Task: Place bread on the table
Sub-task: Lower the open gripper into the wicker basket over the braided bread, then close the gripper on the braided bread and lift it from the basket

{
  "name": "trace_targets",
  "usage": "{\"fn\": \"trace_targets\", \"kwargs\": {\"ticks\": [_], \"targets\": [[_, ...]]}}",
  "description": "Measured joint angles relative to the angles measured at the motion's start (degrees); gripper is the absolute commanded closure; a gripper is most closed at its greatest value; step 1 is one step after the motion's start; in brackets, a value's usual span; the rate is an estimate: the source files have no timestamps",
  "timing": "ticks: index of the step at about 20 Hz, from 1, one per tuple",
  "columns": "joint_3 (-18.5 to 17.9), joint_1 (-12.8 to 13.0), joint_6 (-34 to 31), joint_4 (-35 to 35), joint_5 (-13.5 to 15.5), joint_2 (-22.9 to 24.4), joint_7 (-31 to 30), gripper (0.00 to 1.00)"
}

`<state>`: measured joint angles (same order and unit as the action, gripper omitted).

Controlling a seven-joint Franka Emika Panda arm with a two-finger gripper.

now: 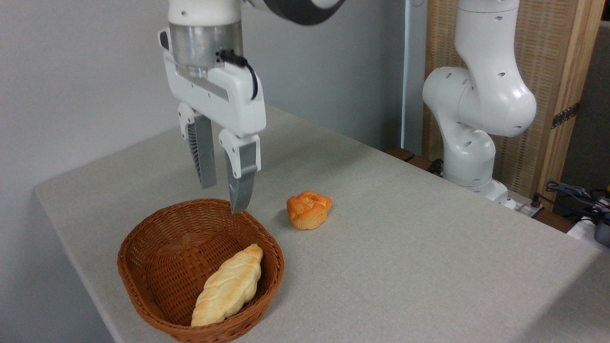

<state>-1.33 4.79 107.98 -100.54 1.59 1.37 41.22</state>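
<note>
from the 1 fixed camera i have, the wicker basket [143, 267] is my landmark, sitting near the front left corner of the table [405, 247]. the bread [228, 286], a long braided loaf, pale cream going golden, lies inside the basket, slanted along its right inner wall with 1 pointed end up toward the middle and the other resting low against the near rim. the gripper [223, 199] hangs above the basket's far rim, pointing straight down, its 2 fingers [242, 183] spread apart with nothing between them, so i read it as released and empty. the nearer fingertip lines up with the far rim in this view, though i cannot tell whether it touches the weave. the gripper is clear of the bread, up and back from it. to the right of the basket, a little farther back on the cloth, sits a small round orange bun [309, 209], apart from the basket. the arm's white base [476, 143] stands well beyond the basket, at the table's far right edge.
</note>
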Motion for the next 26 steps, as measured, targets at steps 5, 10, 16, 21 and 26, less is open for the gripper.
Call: {"fn": "trace_targets", "kwargs": {"ticks": [5,10,16,21,26], "targets": [[-0.2,0.0,8.4,-6.3,0.0,-0.5,0.0,0.0],[-2.0,-0.1,12.8,-9.9,0.0,-1.6,0.0,0.0],[-2.3,-0.9,14.9,-11.0,0.0,-3.5,0.0,0.0],[-2.3,-1.0,20.3,-13.0,0.0,-5.0,0.0,0.0],[-2.1,-0.9,22.0,-14.6,0.0,-5.4,0.0,0.0]]}}
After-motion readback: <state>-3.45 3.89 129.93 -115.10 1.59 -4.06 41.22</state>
